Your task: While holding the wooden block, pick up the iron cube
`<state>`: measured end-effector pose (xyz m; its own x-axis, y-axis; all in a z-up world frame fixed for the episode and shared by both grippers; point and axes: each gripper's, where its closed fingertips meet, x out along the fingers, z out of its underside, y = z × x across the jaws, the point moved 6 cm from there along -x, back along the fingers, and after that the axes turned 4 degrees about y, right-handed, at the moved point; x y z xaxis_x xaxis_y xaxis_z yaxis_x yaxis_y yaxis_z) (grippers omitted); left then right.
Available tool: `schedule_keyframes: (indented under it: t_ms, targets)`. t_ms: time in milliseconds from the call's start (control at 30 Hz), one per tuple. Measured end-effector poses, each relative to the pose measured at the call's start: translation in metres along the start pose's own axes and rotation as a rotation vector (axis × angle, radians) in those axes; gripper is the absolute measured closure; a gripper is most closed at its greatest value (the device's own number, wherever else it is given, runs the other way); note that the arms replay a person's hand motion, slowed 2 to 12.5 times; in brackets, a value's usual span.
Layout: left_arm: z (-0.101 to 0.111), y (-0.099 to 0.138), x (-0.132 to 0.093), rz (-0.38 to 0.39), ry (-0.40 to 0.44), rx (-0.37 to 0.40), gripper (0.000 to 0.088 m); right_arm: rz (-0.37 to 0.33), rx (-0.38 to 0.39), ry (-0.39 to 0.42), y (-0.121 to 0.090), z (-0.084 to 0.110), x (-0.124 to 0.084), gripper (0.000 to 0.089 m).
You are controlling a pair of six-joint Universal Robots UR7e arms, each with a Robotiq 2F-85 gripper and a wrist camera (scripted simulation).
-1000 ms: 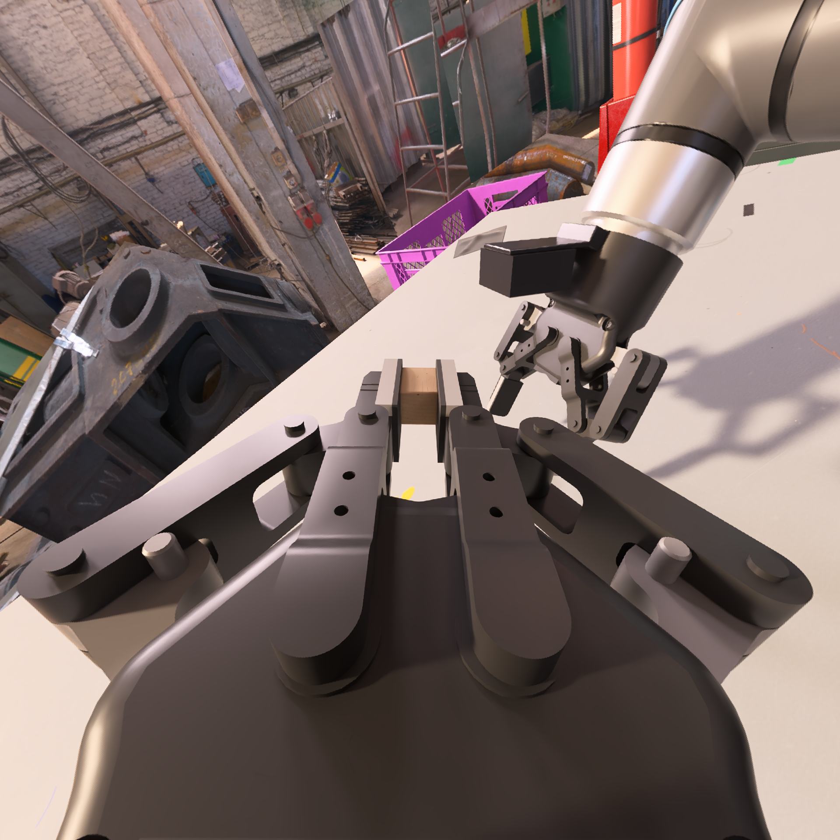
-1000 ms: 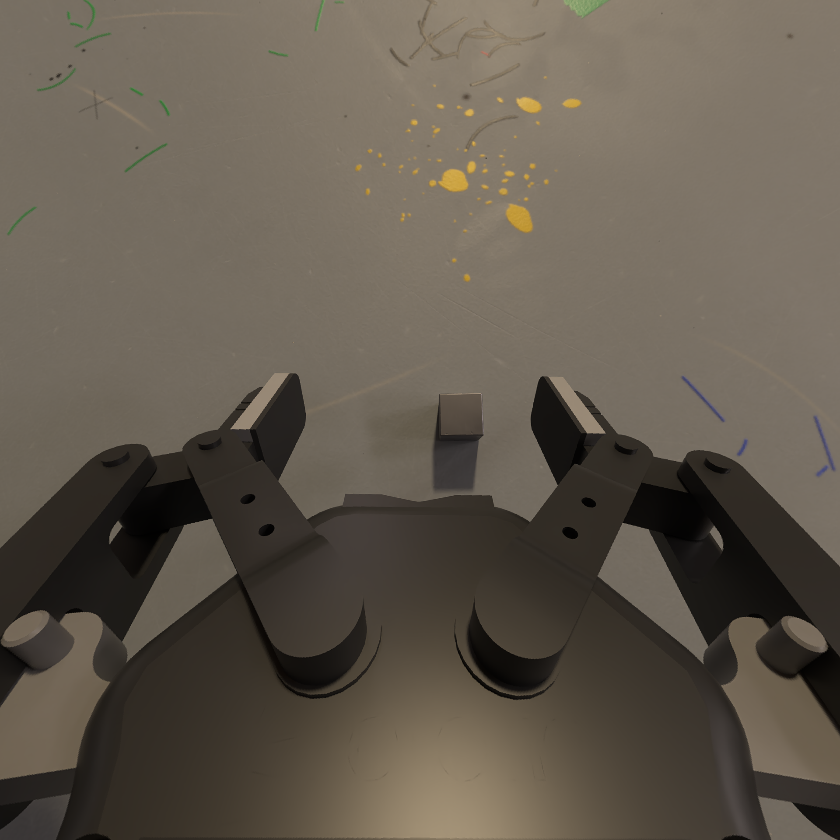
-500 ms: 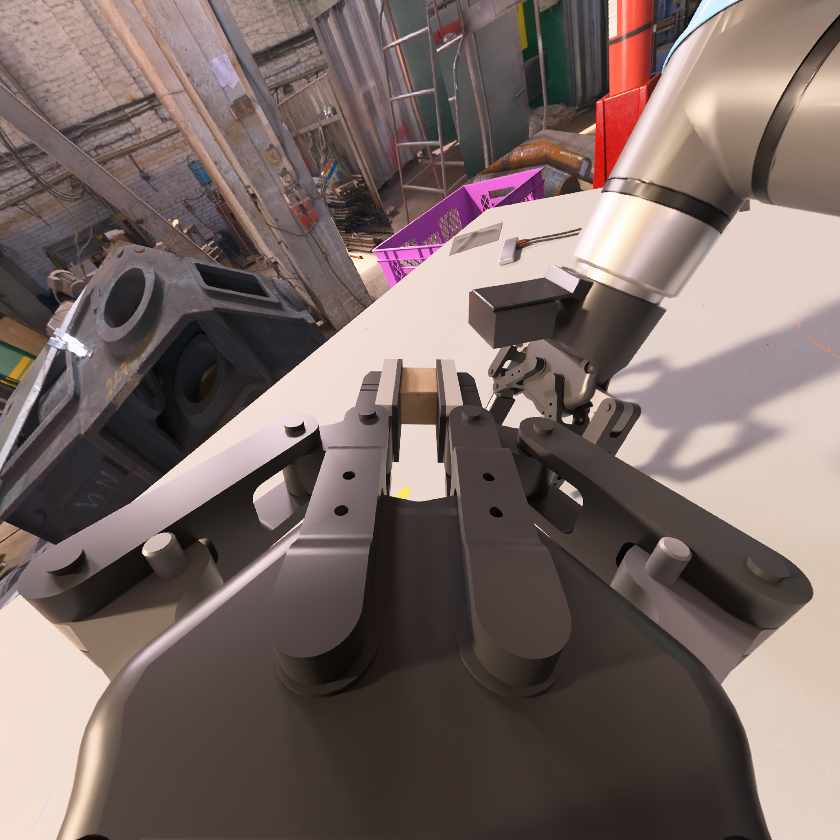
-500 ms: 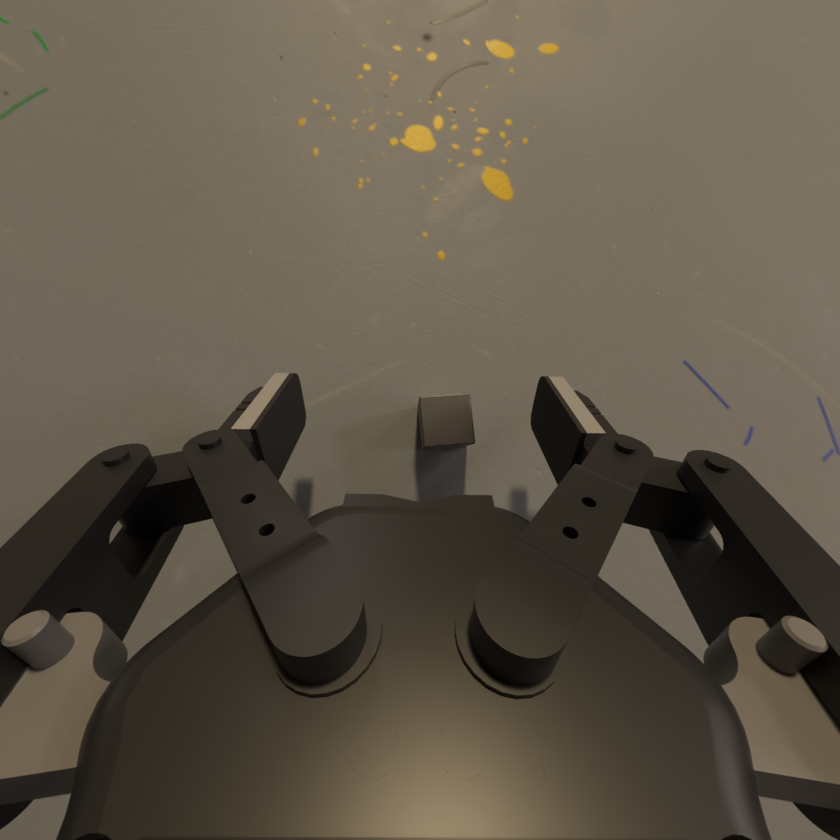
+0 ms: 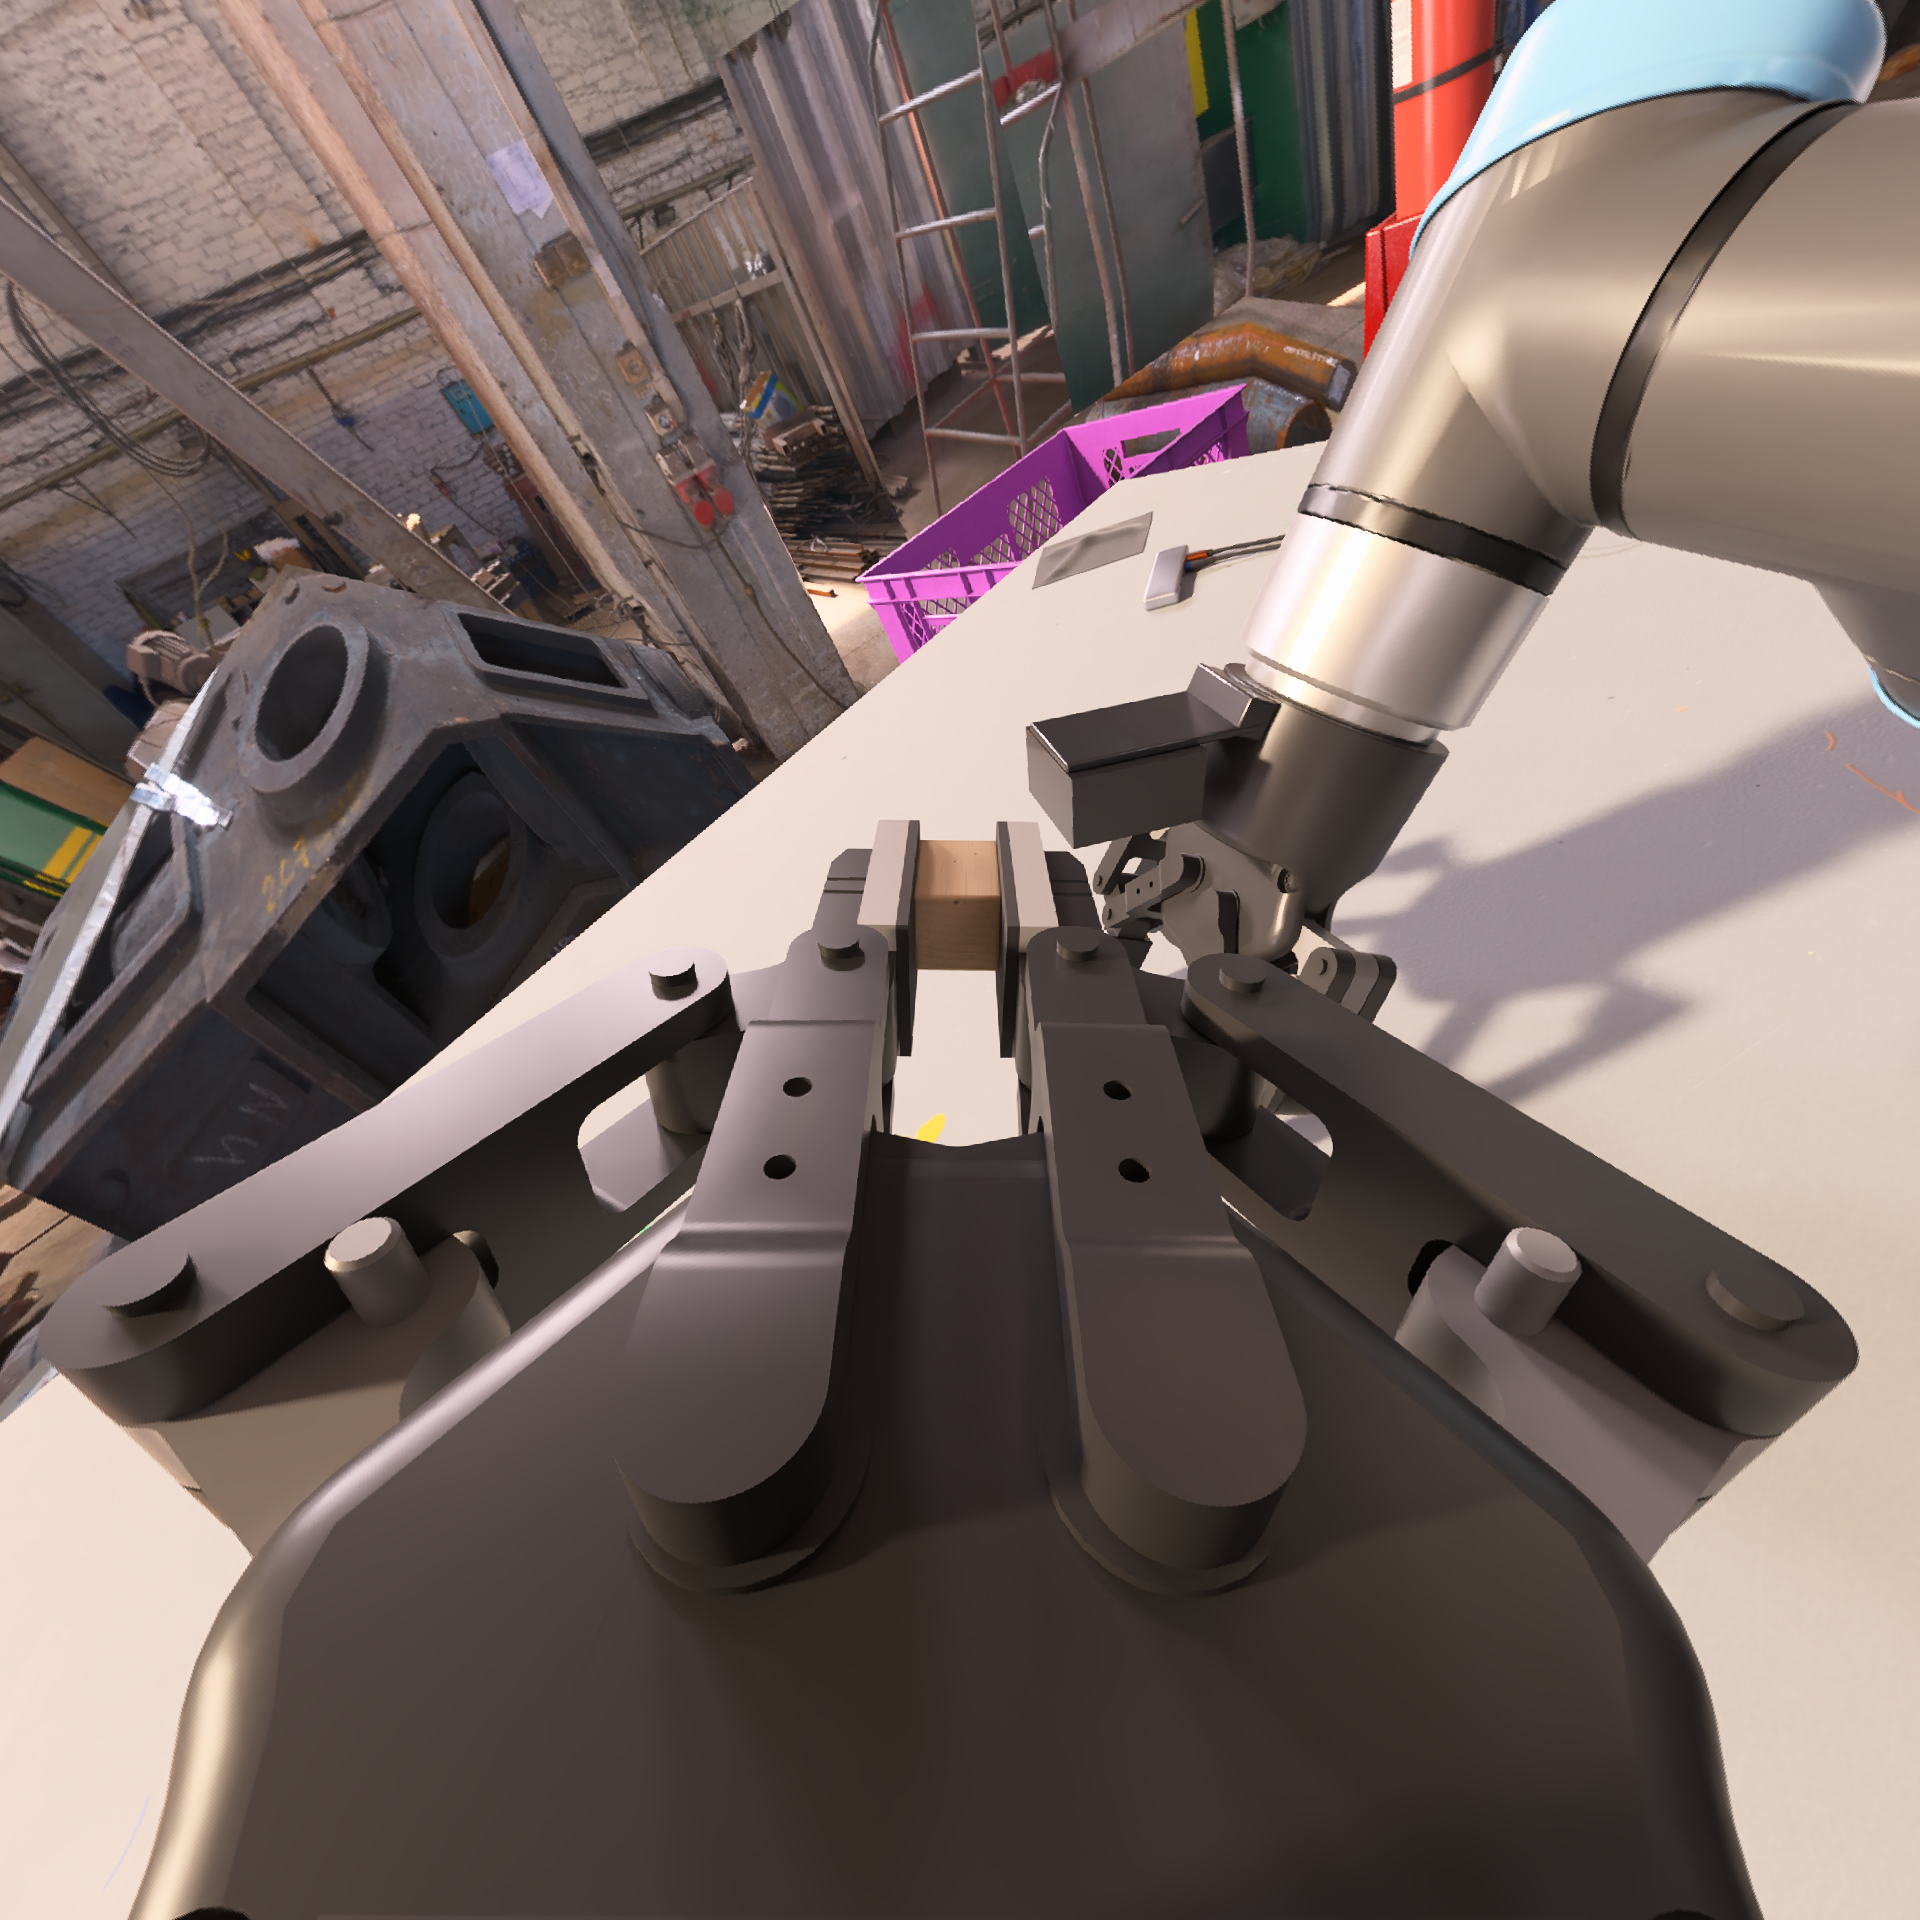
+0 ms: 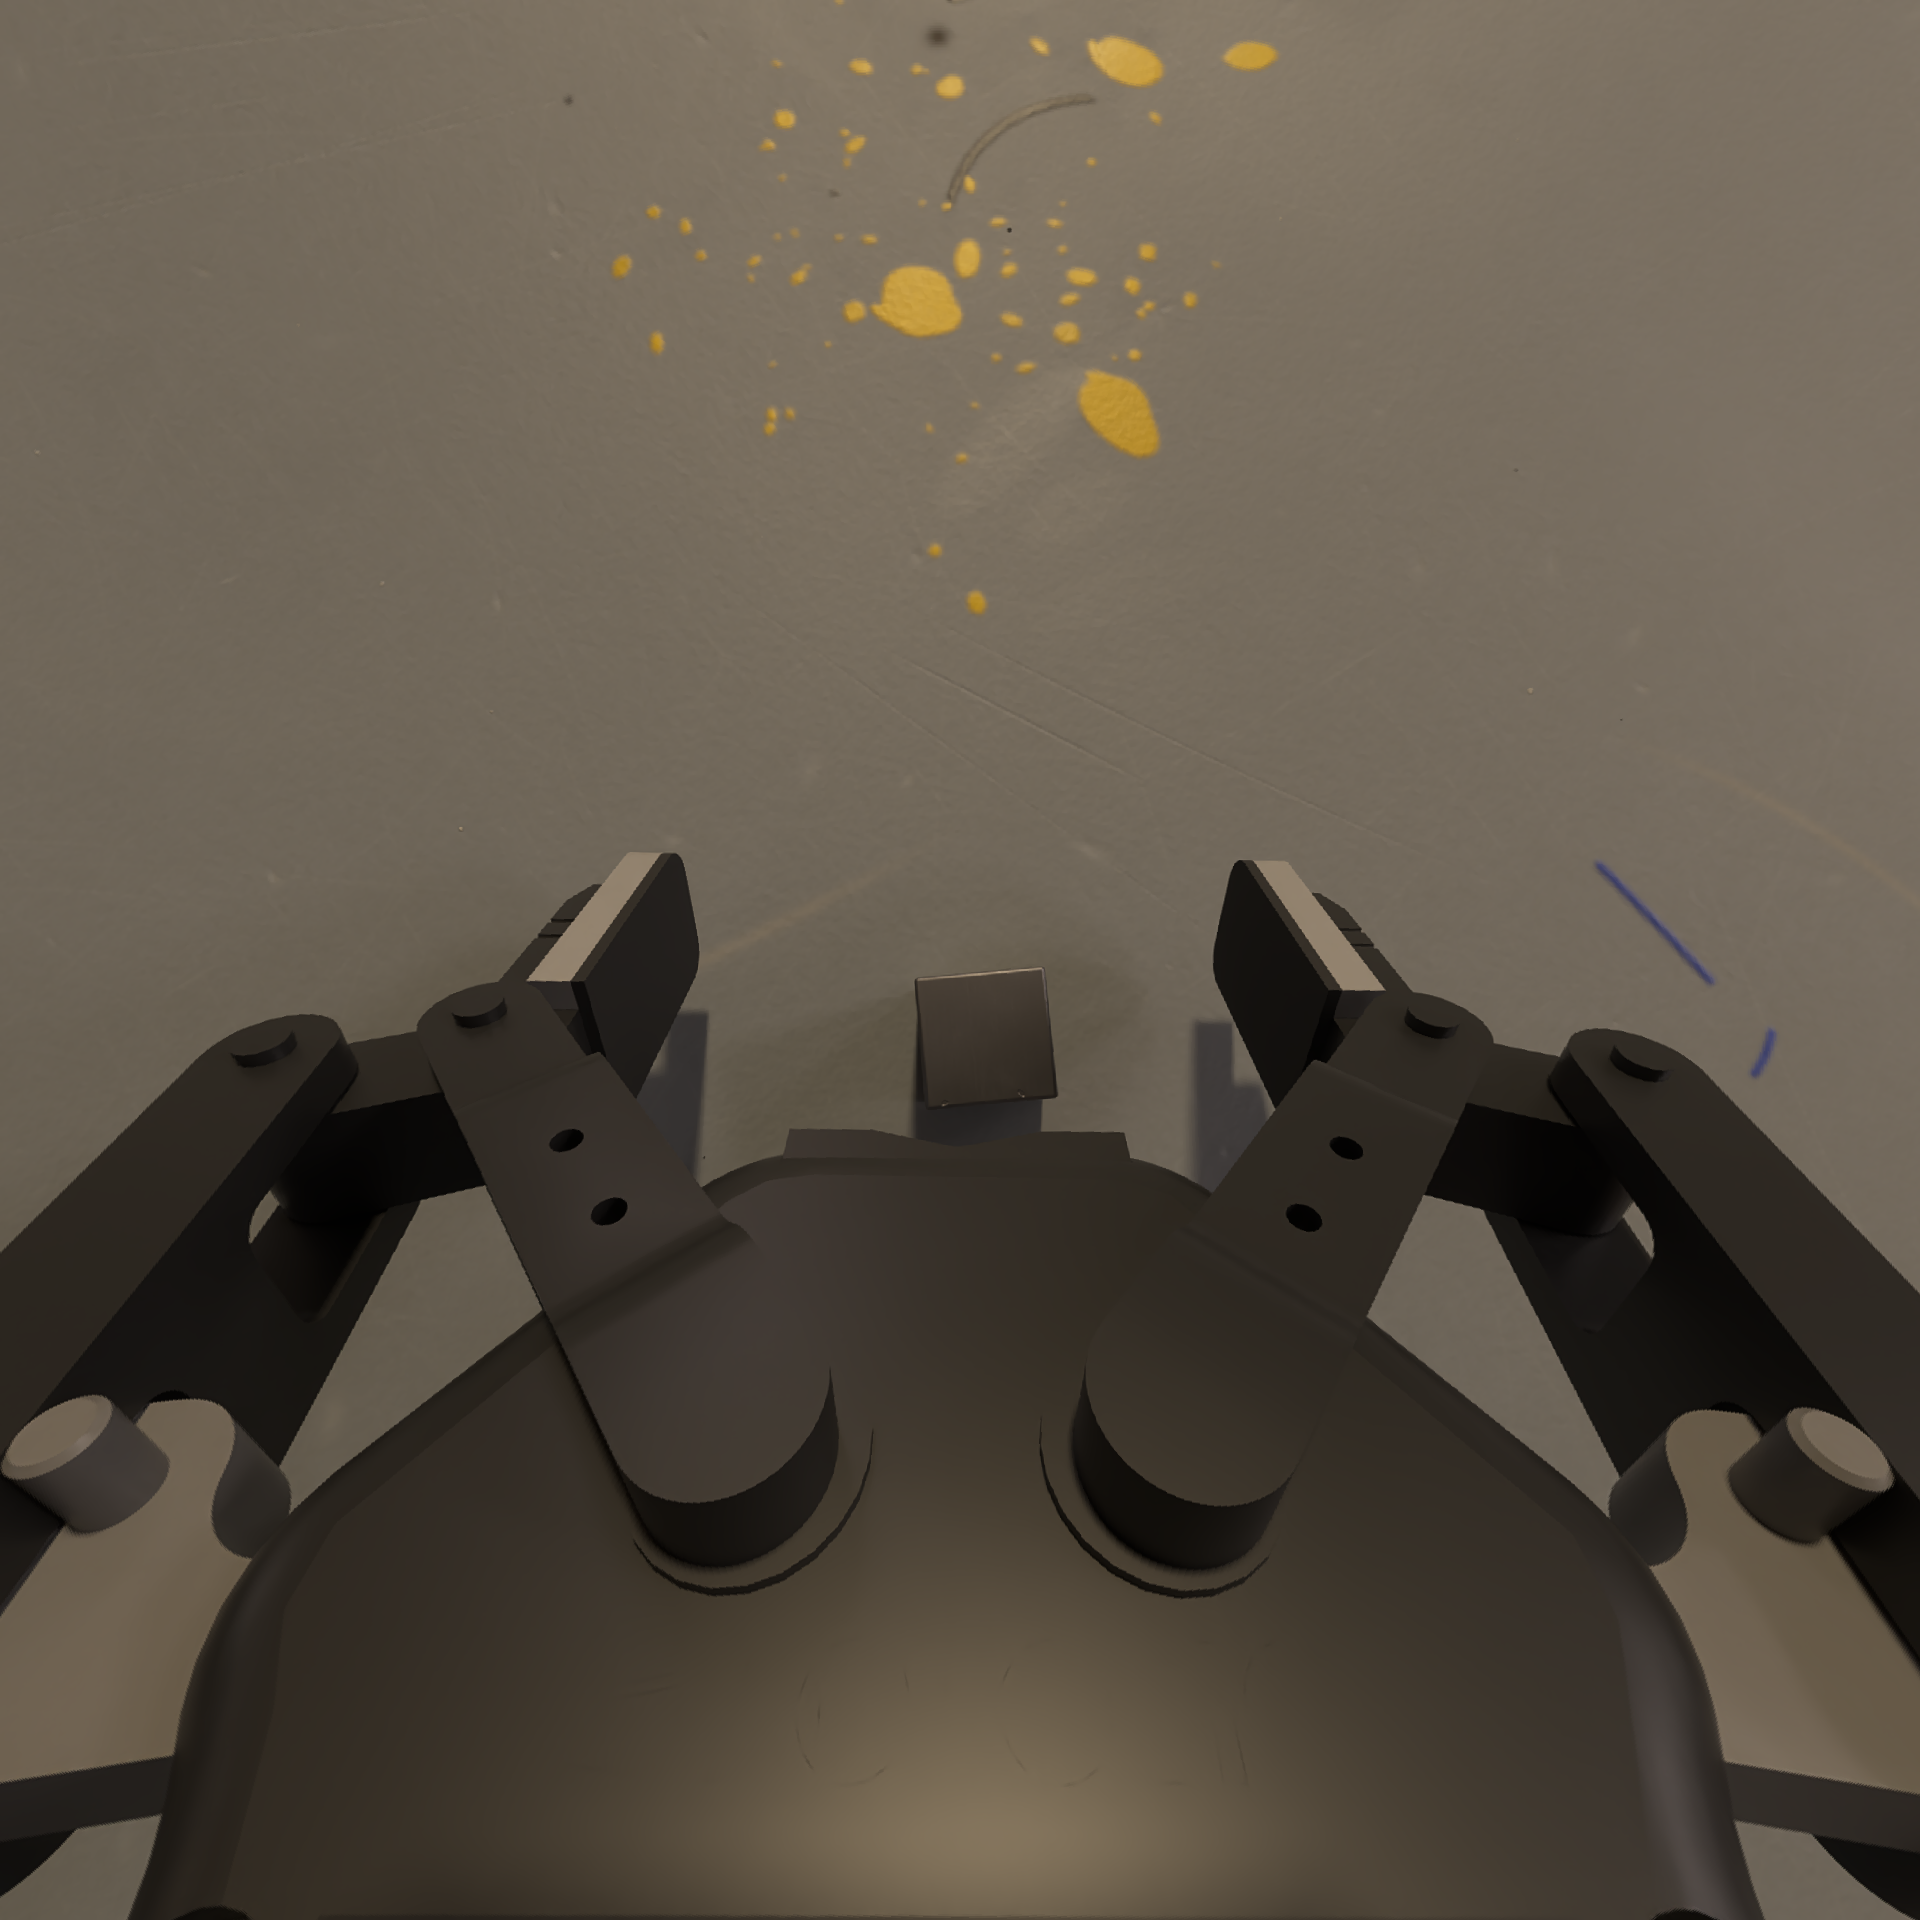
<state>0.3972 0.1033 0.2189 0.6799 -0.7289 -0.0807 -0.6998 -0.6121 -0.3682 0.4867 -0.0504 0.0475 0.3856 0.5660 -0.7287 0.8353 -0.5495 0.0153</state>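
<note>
The left gripper point(image 5: 958, 914) is clamped on the block point(image 5: 957, 902), a small pale wooden piece pinched between both pads at the fingertips and held above the table point(image 5: 1558, 1091). At 2 o'clock from the block, just beyond the left gripper's fingers, the right gripper point(image 5: 1236, 914) points down at the table on its silver arm point(image 5: 1455, 540), with a dark box-shaped camera on the wrist. The arm's shadow falls across the table toward 3 o'clock. Farther off at 1 o'clock, a grey sheet point(image 5: 1093, 549) and a small white device point(image 5: 1166, 575) lie near the table's far edge. Past that edge sits a purple crate point(image 5: 997, 530), and at 10 o'clock a large dark metal casting point(image 5: 343, 862).

In the right wrist view, the right gripper point(image 6: 961, 961) is spread wide, holding nothing. The cube point(image 6: 985, 1036), small, dark and metallic, rests on the table between the two fingers, roughly centred and apart from both pads. At 12 o'clock from the cube, well apart, yellow paint spots point(image 6: 920, 301) speckle the grey surface. Thin blue marks point(image 6: 1652, 925) lie at 3 o'clock.
</note>
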Motion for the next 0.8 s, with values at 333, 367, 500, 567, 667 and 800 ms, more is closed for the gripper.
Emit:
schedule_keyframes:
  t_ms: [333, 367, 500, 567, 667, 800]
  targets:
    - [-0.0001, -0.0022, -0.0003, -0.001, 0.005, -0.007, 0.0754, -0.057, -0.058, -0.032, 0.0034, -0.0035, 0.0012, 0.0039]
    - [0.0001, -0.0024, -0.0003, -0.001, 0.005, -0.007, 0.0754, -0.067, -0.069, -0.036, 0.0036, -0.0038, 0.0013, 0.0039]
    - [0.0008, -0.0025, 0.0, 0.001, 0.004, -0.008, 0.0754, -0.108, -0.115, -0.06, 0.0049, -0.0047, 0.0013, 0.0039]
    - [0.0011, -0.0023, 0.0001, 0.002, 0.004, -0.008, 0.0754, -0.129, -0.14, -0.076, 0.0058, -0.0047, 0.0011, 0.0039]
    - [0.0014, -0.002, 0.0001, 0.003, 0.002, -0.006, 0.0754, -0.165, -0.184, -0.096, 0.0066, -0.0049, 0.0007, 0.0039]
    - [0.0015, -0.0015, -0.0001, 0.004, 0.002, -0.004, 0.0754, -0.217, -0.251, -0.121, 0.0077, -0.0053, -0.0001, 0.0039]
